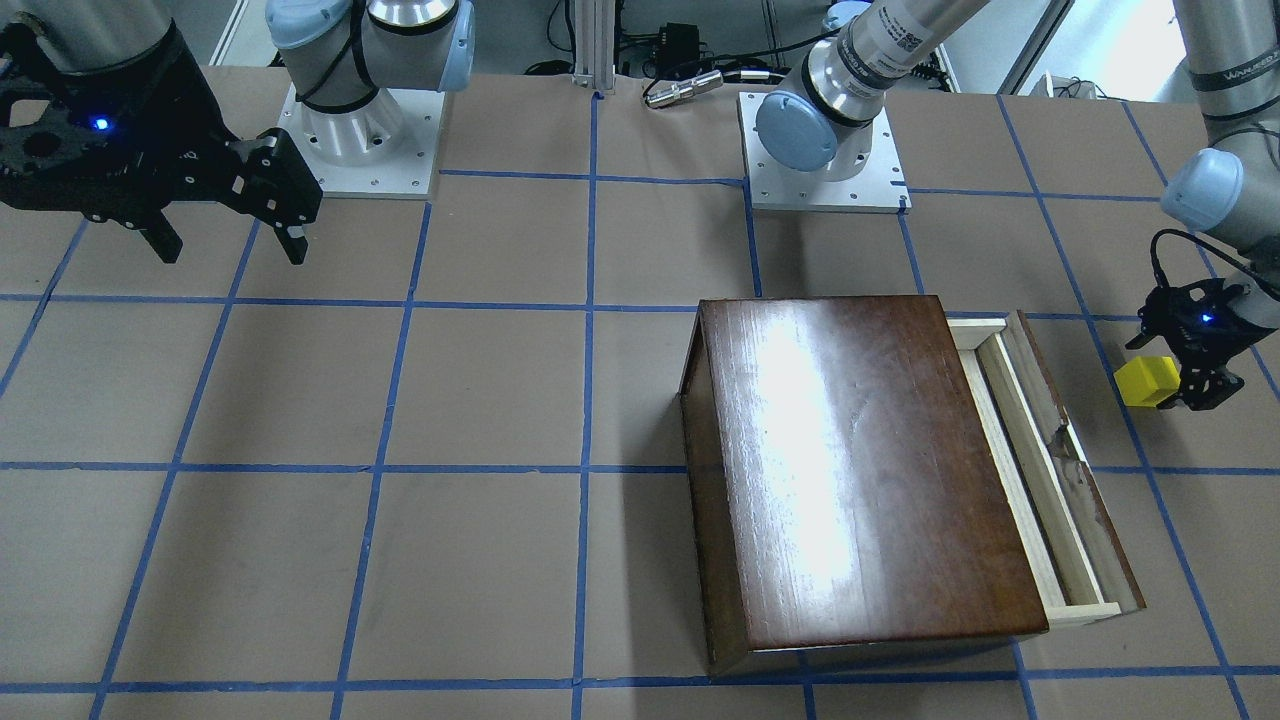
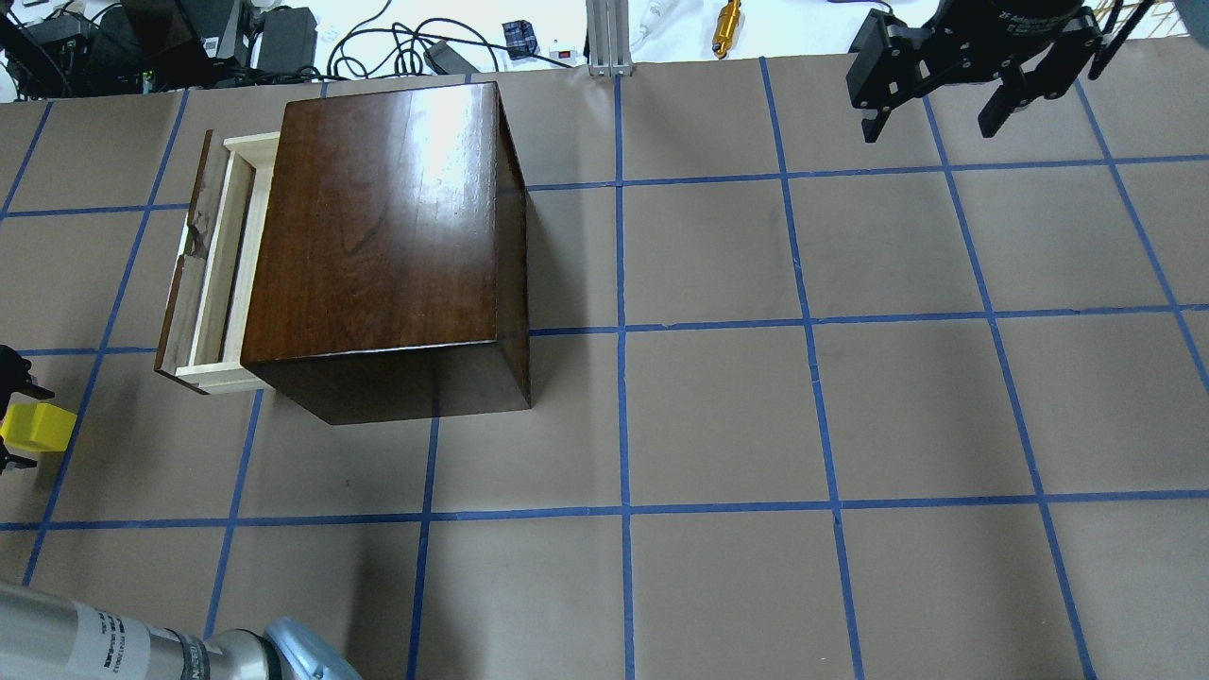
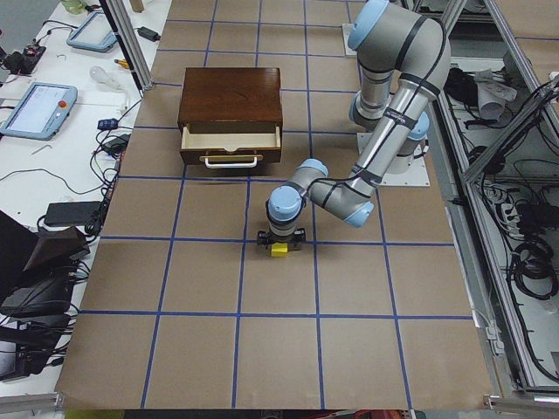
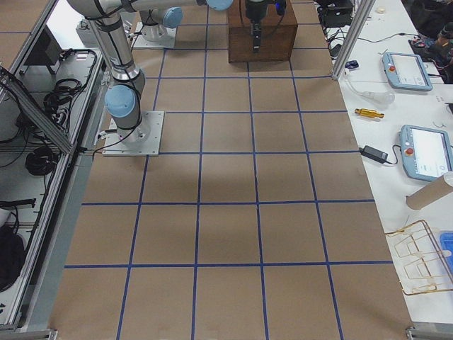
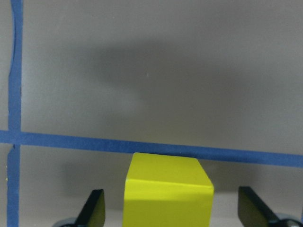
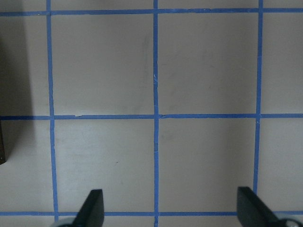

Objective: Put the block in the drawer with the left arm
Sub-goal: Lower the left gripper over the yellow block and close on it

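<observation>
Left gripper [image 5: 173, 210] is getting mostly cut off overhead; its fingers [image 5: 94, 208] are sitting spread around the block [image 5: 165, 189], not pinching. Right gripper [image 1: 232, 248] is hanging spread too; drawer [image 1: 1035, 450] is sticking out near the left one.

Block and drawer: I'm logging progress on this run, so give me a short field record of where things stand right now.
block: outside the drawer, within the left tool's opening
left tool: open, a gap on each side of the block
drawer: pulled partly out of the wooden box
right tool: open, holding nothing, far from the box
task: block not yet in drawer
</observation>
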{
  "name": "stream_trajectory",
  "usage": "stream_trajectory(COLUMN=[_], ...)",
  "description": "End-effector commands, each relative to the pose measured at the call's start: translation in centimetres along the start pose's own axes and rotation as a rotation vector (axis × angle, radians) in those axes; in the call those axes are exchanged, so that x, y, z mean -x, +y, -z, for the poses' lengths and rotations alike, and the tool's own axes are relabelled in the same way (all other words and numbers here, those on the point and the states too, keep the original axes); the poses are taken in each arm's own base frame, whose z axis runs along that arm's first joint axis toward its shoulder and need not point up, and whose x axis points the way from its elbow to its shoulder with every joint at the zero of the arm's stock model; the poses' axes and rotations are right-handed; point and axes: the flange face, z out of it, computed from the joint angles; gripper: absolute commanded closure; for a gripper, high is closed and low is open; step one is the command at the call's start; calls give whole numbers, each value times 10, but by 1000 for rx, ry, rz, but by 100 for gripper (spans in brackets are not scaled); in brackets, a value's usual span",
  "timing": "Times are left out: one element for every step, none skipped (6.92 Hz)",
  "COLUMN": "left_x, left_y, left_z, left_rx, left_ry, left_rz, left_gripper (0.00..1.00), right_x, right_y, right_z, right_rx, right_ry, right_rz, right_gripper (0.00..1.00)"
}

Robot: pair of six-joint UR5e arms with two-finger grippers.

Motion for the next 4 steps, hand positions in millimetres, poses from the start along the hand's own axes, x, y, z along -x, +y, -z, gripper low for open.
stream_trajectory(left_x=[1,2,2,2], left_y=[2,2,2,1], left_z=[-5,-5,-5,-4], left_rx=[-5,-4,-6,-8], left_ry=[5,2,-4,-6], left_rz=[-3,-4,-4,-3], left_gripper=[6,24,37,52], right_x=[0,-1,0,0], right_y=[0,0,0,0], right_z=[-1,0,0,0], right_rx=[1,0,0,0], right_ry=[0,1,1,0], right_rz=[0,-1,0,0], right_gripper=[0,0,0,0])
